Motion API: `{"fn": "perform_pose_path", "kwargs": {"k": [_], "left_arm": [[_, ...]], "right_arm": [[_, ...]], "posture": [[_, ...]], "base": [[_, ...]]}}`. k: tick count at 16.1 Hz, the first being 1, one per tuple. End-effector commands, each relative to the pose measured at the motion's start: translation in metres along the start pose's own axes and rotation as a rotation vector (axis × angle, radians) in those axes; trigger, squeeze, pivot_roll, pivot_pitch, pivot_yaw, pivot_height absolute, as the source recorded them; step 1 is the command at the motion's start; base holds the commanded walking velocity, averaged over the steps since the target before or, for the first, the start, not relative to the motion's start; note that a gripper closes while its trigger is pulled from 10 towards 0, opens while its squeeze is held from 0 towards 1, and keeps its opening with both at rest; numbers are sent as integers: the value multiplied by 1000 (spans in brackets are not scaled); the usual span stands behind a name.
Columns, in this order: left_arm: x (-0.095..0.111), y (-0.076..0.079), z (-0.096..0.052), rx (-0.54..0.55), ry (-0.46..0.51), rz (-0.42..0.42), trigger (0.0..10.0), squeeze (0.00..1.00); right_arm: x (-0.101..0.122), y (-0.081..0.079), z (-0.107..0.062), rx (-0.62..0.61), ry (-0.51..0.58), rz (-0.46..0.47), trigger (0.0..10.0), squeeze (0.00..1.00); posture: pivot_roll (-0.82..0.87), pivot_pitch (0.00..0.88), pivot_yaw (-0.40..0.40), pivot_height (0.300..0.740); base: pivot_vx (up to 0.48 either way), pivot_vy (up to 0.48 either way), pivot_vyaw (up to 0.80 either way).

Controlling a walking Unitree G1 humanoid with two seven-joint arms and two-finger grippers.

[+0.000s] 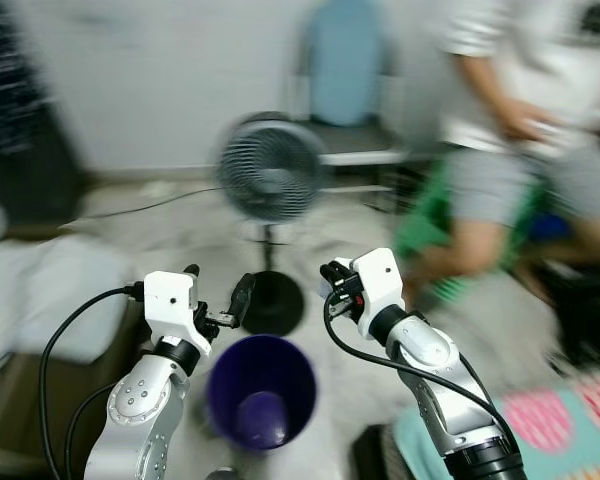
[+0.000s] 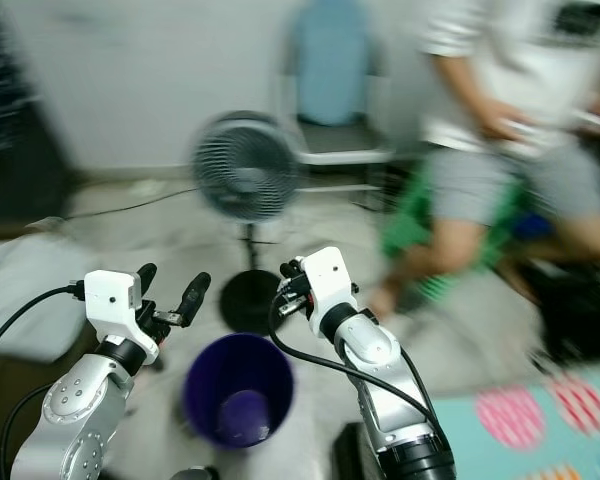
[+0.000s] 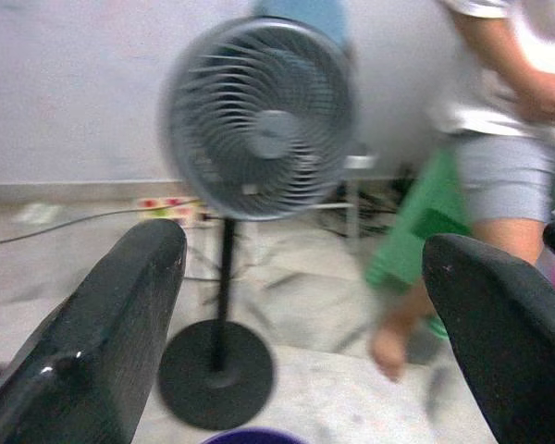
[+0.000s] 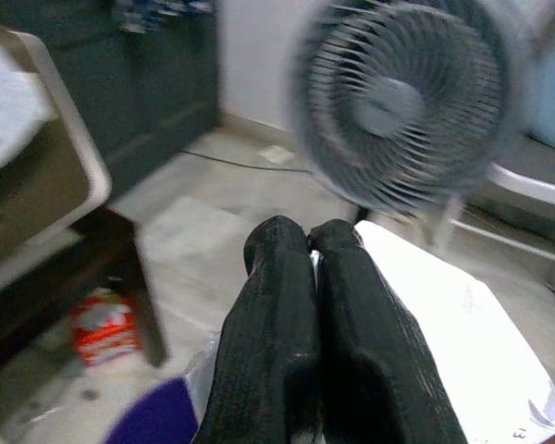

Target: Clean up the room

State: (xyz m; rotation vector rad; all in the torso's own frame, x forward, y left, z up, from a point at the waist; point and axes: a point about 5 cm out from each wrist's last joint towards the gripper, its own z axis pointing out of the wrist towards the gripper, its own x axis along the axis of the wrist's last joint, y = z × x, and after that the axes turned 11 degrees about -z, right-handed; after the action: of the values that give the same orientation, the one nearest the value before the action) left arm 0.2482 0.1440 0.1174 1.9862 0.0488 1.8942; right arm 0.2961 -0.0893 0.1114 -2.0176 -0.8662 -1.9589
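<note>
A purple bin stands on the floor just before me, between my two arms, with nothing inside it. My left gripper is raised over the bin's left rim, its fingers spread open with nothing between them. My right gripper hovers above the bin's right rim, and its fingers are pressed shut. A white crinkled sheet lies close behind those fingers; I cannot tell whether it is pinched. All views are blurred.
A grey pedestal fan stands just beyond the bin. A person in grey shorts is at the right. A blue chair is by the wall, white bedding at left, a patterned mat at lower right, a red packet on the floor.
</note>
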Motion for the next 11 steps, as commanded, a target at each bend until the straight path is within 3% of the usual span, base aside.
{"fn": "perform_pose_path", "kwargs": {"k": [1, 9, 11], "left_arm": [[-2, 1, 0, 3, -5, 8, 10000, 0], [4, -2, 1, 12, 27, 39, 10000, 0], [10, -7, 2, -39, 43, 42, 10000, 0]], "right_arm": [[2, 1, 0, 3, 11, -9, 10000, 0], [3, 2, 1, 3, 14, -13, 10000, 0], [2, 6, 3, -22, 8, -6, 10000, 0]], "posture": [[58, 51, -53, 740], [54, 41, -49, 740], [52, 33, -48, 740]], "base": [[0, 0, 800], [0, 0, 800], [0, 0, 262]]}}
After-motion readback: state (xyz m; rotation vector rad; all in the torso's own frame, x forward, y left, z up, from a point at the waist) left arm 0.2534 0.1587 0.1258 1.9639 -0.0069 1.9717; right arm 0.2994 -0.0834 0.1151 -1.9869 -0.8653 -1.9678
